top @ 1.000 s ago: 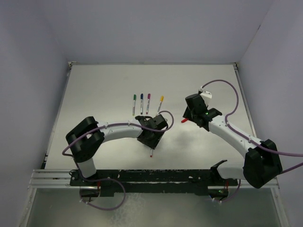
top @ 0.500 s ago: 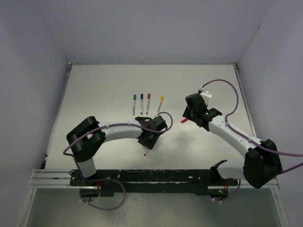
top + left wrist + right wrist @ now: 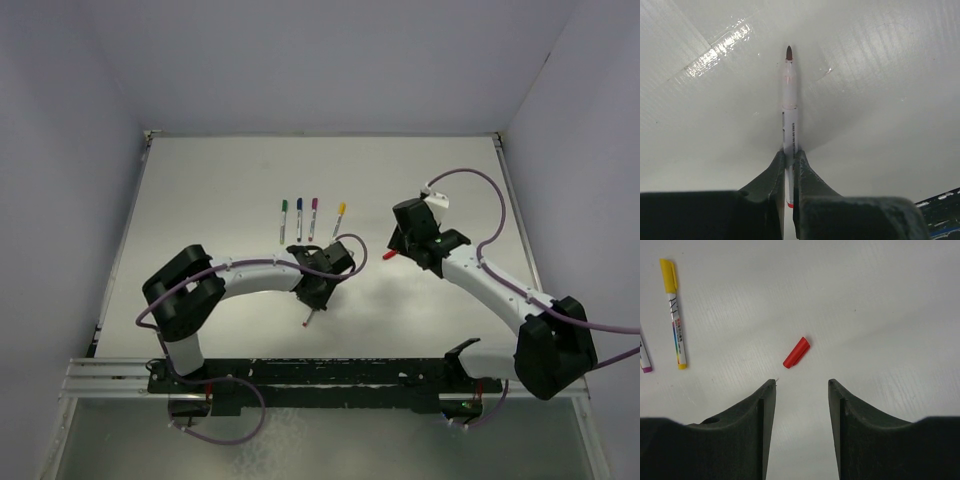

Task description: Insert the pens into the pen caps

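My left gripper (image 3: pixel 789 156) is shut on an uncapped white pen (image 3: pixel 790 107), which points away from the jaws with its dark red tip on the table. From above, that pen (image 3: pixel 311 321) sticks out toward the near edge below the left gripper (image 3: pixel 313 297). The red pen cap (image 3: pixel 796 352) lies loose on the table just ahead of my right gripper (image 3: pixel 801 384), which is open with nothing between its fingers. In the top view the red cap (image 3: pixel 388 254) lies at the left of the right gripper (image 3: pixel 399 246).
Several capped pens lie in a row behind the left gripper: green (image 3: pixel 284 215), blue (image 3: pixel 299 216), magenta (image 3: pixel 314 213) and yellow (image 3: pixel 339 218). The yellow-capped pen (image 3: pixel 674 315) is at the far left of the right wrist view. Walls enclose the table on three sides.
The left gripper's jaws have closed from wide open onto the uncapped pen, and it has shifted slightly left. The right arm and red cap have not moved.
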